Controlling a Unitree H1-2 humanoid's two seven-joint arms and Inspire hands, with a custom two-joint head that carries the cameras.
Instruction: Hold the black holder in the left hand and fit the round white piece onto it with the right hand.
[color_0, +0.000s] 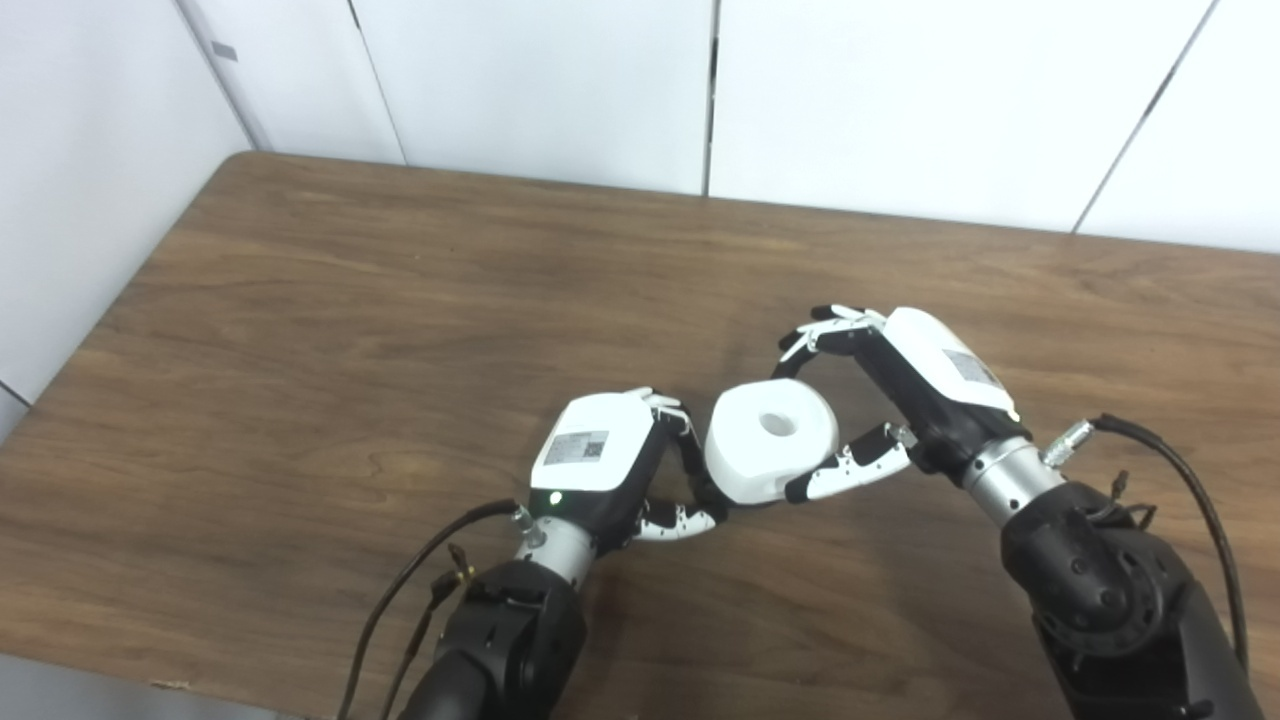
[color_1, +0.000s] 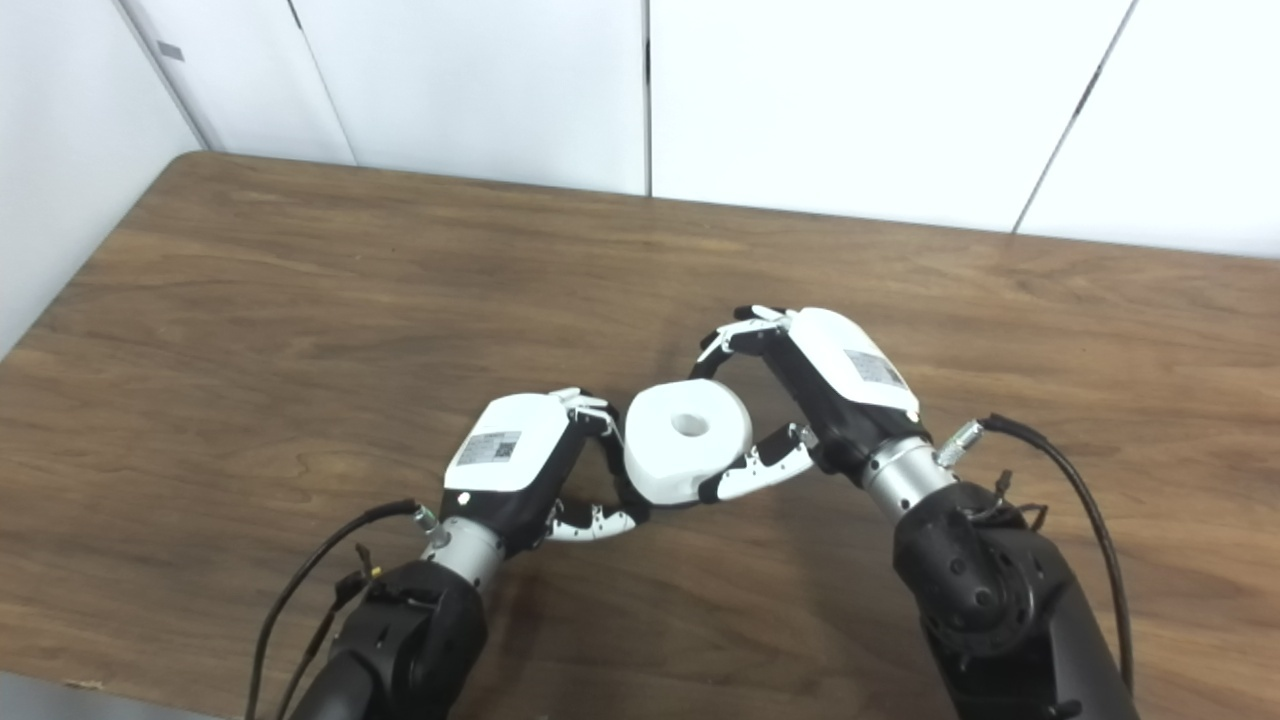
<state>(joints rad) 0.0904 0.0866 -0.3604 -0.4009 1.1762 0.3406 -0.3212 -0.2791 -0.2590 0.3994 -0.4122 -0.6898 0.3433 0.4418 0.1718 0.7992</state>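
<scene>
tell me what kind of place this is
Probably a lab or test room, not a home: a bare wooden table against plain white wall panels, with only the left hand, right hand and round white piece present.

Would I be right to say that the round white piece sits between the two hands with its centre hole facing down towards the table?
Not quite: the round white piece does sit between the left hand and right hand, but the left eye view shows its centre hole facing up.

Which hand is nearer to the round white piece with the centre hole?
Right, narrowly. The right hand grips the round white piece from its right side, fingers curled over and under it. The left hand sits just left of it, its fingers at the piece's left edge.
</scene>
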